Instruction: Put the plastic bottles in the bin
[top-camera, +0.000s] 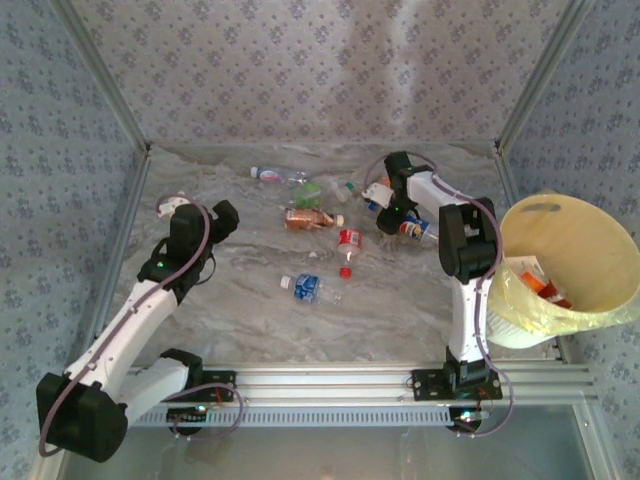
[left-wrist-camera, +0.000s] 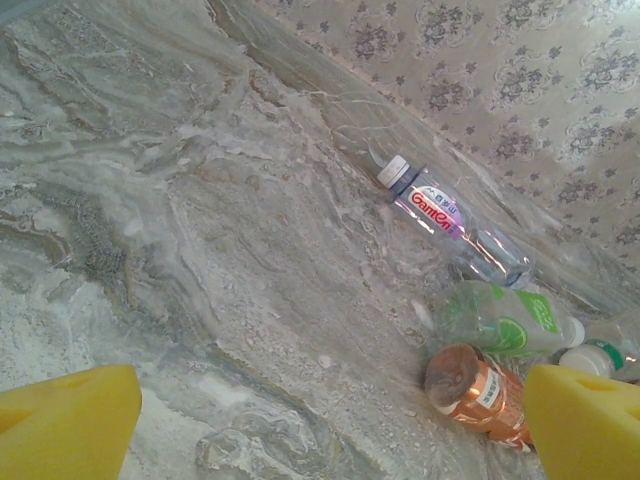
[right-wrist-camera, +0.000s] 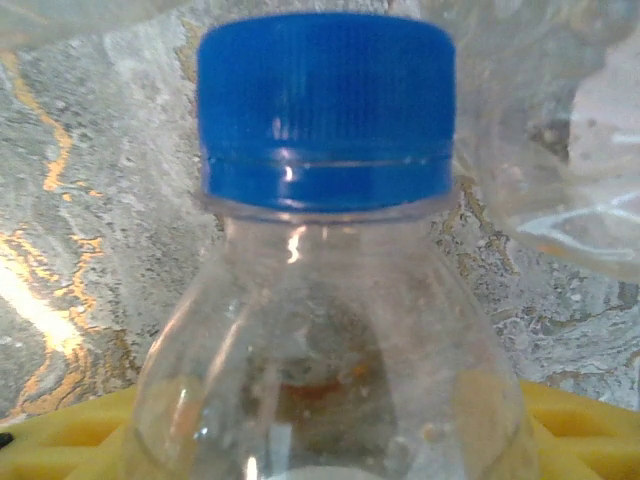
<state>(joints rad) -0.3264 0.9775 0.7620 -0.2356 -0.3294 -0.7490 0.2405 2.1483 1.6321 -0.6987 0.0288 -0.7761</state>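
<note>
Several plastic bottles lie on the marble table: a red-lettered one (top-camera: 268, 174), a green one (top-camera: 308, 192), an orange one (top-camera: 308, 219), a red one (top-camera: 349, 243) and a blue one (top-camera: 308, 288). My left gripper (top-camera: 222, 215) hovers open at the left. In its wrist view its yellow pads (left-wrist-camera: 65, 420) frame bare table, with the orange bottle (left-wrist-camera: 475, 390) beside the right pad. My right gripper (top-camera: 393, 217) is down on a bottle (top-camera: 415, 230) at the back right. In the right wrist view a clear blue-capped bottle (right-wrist-camera: 325, 330) sits pressed between the pads of that gripper (right-wrist-camera: 325, 440).
The pale-yellow bin (top-camera: 590, 225) stands off the table's right edge, lined with a bag, with orange-labelled bottles (top-camera: 545, 285) inside. The red-lettered bottle (left-wrist-camera: 440, 215) and the green one (left-wrist-camera: 505, 320) lie near the patterned back wall. Another clear bottle (right-wrist-camera: 570, 150) lies just behind the gripped one.
</note>
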